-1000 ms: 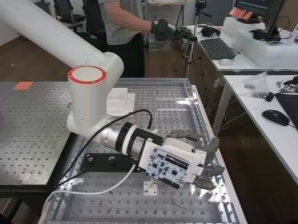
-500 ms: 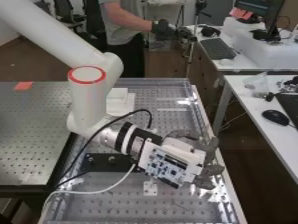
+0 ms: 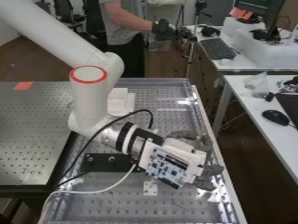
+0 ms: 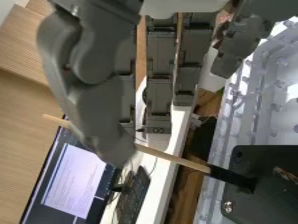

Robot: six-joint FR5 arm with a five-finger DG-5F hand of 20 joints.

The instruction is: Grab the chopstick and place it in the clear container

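Note:
In the high view the hand (image 3: 195,142) is over the bench's right edge, its fingers relaxed. The wrist view has the hand (image 4: 159,102) with its fingers extended and the thumb opposite them, not curled round anything. A thin, light wooden chopstick (image 4: 174,159) runs at a slant behind the thumb and just past the fingertips; whether they touch it, I cannot tell. The stick's dark end meets a black plate (image 4: 263,187) on the bench.
The black bracket (image 3: 108,162) and a white stepped block (image 3: 120,102) are on the perforated bench (image 3: 113,207). A cable loops beside the forearm. Beyond the bench's right edge, a white table (image 3: 245,100) bears a mouse (image 3: 275,117) and a clear plastic item (image 3: 255,83).
In the high view the hand's fingers have shifted slightly inward. The arm has stayed nearly in place.

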